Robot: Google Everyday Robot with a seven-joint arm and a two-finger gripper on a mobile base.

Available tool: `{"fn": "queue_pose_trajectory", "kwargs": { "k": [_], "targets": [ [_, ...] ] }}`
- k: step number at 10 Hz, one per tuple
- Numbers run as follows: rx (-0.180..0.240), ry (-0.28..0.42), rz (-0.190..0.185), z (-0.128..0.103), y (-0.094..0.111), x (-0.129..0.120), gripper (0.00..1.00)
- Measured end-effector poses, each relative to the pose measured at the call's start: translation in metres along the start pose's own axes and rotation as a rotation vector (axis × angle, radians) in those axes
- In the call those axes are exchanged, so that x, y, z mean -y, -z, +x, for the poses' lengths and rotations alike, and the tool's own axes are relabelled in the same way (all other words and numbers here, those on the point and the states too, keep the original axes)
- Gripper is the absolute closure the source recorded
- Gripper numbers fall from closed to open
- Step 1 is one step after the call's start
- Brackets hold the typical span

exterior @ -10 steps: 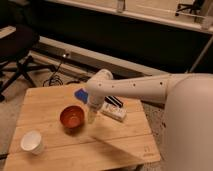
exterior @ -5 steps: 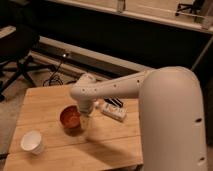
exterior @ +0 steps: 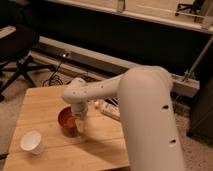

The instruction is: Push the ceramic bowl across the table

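The ceramic bowl, reddish-brown with an orange-red inside, sits on the light wooden table near its middle. My white arm reaches in from the right and bends down over the bowl's right side. My gripper hangs at the bowl's right rim, touching or nearly touching it. The white cup stands at the table's front left, apart from the bowl.
A white bottle lies on the table just right of the gripper, partly hidden by my arm. A black office chair stands at the far left. A dark wall and cables on the floor lie behind the table.
My arm has swung left and closer to the camera. The gripper has come against the bowl's right side, and the bowl has shifted a little left and toward the front.
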Motion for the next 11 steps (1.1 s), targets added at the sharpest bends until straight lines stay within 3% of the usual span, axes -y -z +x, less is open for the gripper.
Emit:
{"fn": "queue_pose_trajectory", "kwargs": {
  "k": [5,8,11],
  "targets": [
    [0.158,-0.001,0.006,-0.104,0.037,0.034,0.25],
    [0.171,0.056,-0.05,-0.147,0.025,0.027,0.25],
    [0.19,0.066,-0.084,-0.167,0.022,0.032,0.25]
  ]
}}
